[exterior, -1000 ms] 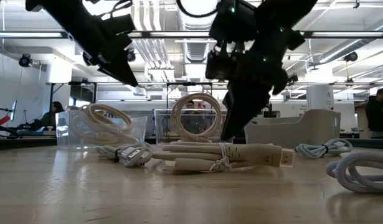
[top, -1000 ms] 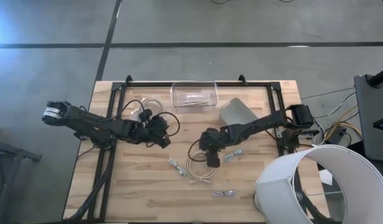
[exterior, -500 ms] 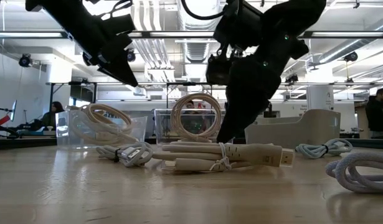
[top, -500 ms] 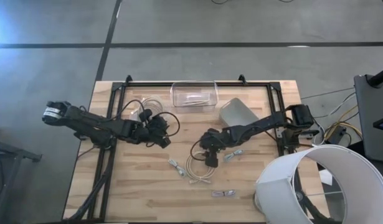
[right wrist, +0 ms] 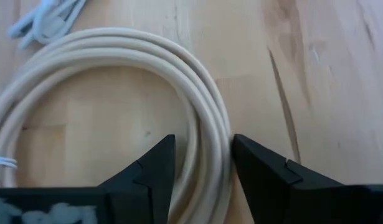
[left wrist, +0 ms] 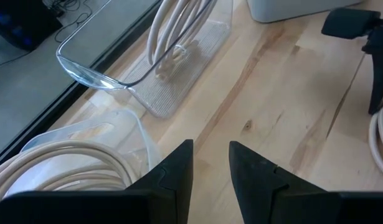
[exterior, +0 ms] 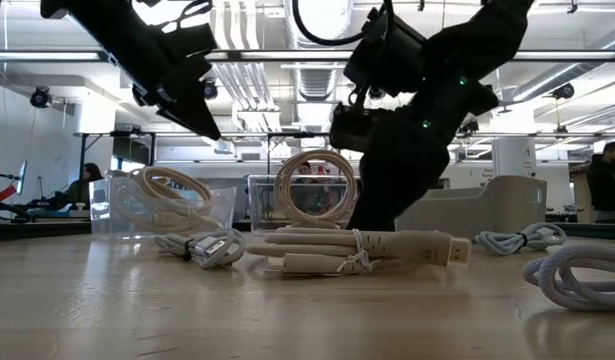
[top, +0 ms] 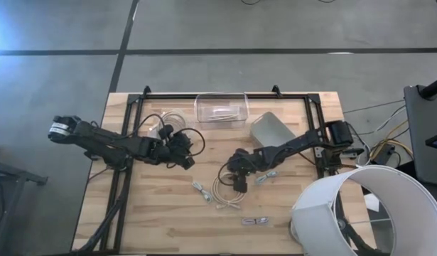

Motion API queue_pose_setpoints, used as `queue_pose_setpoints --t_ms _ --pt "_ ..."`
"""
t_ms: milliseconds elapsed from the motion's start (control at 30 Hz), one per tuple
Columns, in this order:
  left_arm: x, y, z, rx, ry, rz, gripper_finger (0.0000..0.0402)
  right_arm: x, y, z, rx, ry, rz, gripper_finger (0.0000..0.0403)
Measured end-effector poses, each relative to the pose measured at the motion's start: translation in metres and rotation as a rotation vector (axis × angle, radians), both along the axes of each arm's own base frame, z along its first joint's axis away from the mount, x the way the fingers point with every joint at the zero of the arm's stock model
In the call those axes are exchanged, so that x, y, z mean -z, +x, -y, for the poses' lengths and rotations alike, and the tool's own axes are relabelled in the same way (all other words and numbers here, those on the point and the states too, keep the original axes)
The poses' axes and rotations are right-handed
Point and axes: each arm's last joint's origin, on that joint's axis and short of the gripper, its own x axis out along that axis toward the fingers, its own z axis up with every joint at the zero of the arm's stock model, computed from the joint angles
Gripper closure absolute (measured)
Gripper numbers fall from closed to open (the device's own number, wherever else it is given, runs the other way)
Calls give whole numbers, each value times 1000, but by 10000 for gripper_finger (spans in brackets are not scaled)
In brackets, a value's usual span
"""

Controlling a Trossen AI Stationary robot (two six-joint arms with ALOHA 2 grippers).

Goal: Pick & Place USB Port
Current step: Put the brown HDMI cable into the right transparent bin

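Right gripper [exterior: 372,215] low at desk [exterior: 307,310] middle, just behind bundled white cable [exterior: 362,252]; left gripper [exterior: 187,105] raised above clear container [exterior: 162,205].

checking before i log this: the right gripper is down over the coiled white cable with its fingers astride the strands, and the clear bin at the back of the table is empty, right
Not quite. The clear bin is not empty: the high view shows a white cable lying in it, and the left wrist view shows it too. The rest holds: the right gripper is open, fingers astride the coiled white cable.
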Motion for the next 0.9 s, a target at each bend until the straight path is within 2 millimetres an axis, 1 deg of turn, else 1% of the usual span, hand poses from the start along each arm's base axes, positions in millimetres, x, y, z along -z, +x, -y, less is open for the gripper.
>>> queue_pose_setpoints --t_ms 67,133,233,367,467,567,667,733,900 --pt "0 0 0 0 1 1 296 2 1 0 -39 -23 5 255" --pt "0 0 0 1 1 -1 296 1 2 0 -60 -50 11 272" --pt "0 0 0 1 1 0 296 -1 3 1 -63 -54 17 314" --pt "0 0 0 1 1 -1 296 -7 8 0 -121 -90 38 372" --pt "0 0 0 1 1 -1 296 -14 15 -1 -151 -111 66 376" --pt "0 0 0 2 1 -1 296 -28 25 -1 -180 -137 93 372" --pt "0 0 0 2 1 -1 296 -46 32 1 -244 -226 47 371" --pt "0 0 0 4 0 -2 296 -60 37 6 -246 -289 20 371" --pt "0 0 1 25 5 -15 296 -105 51 26 -227 -420 34 370"
